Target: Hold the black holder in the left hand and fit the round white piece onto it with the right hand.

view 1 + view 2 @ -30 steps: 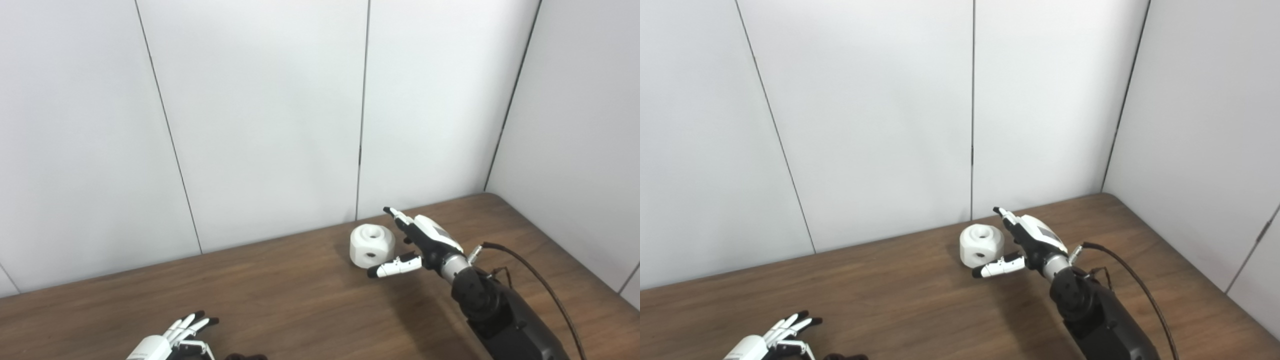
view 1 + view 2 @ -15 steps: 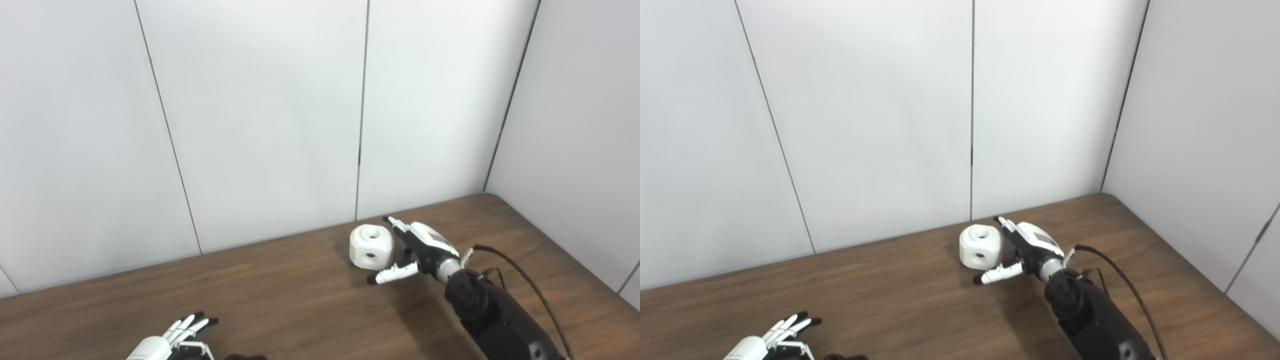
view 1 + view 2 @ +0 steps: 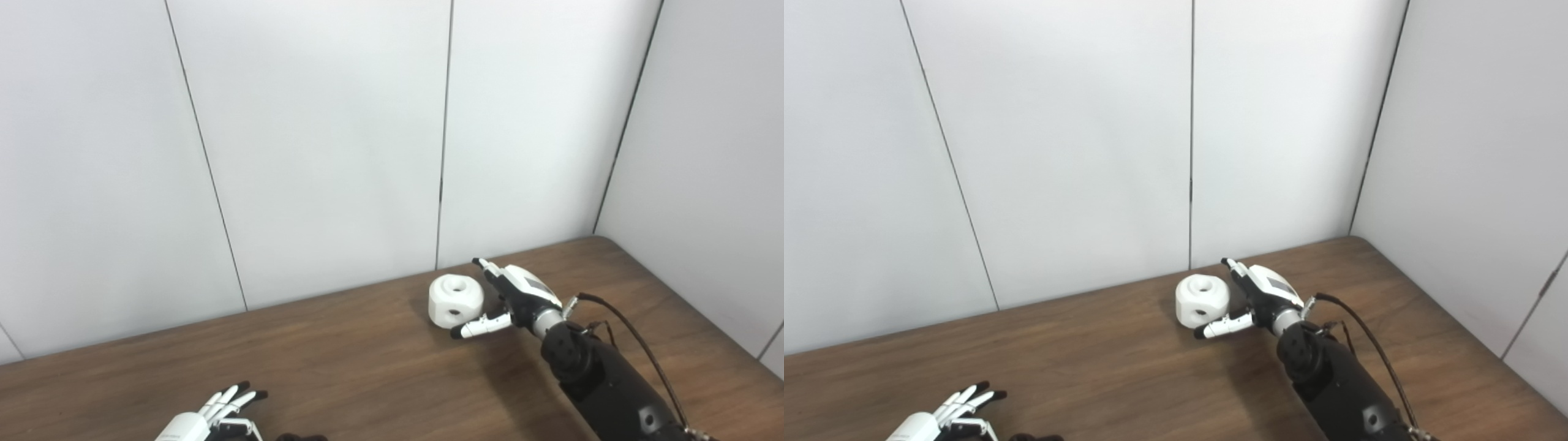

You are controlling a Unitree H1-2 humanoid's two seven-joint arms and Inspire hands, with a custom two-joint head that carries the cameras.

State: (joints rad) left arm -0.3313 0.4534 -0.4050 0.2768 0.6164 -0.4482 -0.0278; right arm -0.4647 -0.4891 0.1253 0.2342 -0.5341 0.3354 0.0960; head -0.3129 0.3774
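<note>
Right hand point(image 3: 511, 294) nearer the round white piece point(image 3: 455, 300) than before, fingers spread, empty.

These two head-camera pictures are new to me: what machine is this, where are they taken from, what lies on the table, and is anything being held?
Both pictures come from two cameras side by side on a humanoid robot's head, looking down at a brown wooden table set against white wall panels. So they show one scene from places slightly apart.

The robot has two arms ending in fingered hands. The right hand, on a black arm with a cable, is open beside the round white piece, fingers behind it and thumb in front. It has not closed on it. The piece rests on the table and has a hole on top and one on its side.

The left hand lies open at the bottom edge. A dark thing beside it, perhaps the black holder, is mostly cut off. Nothing is held.
</note>
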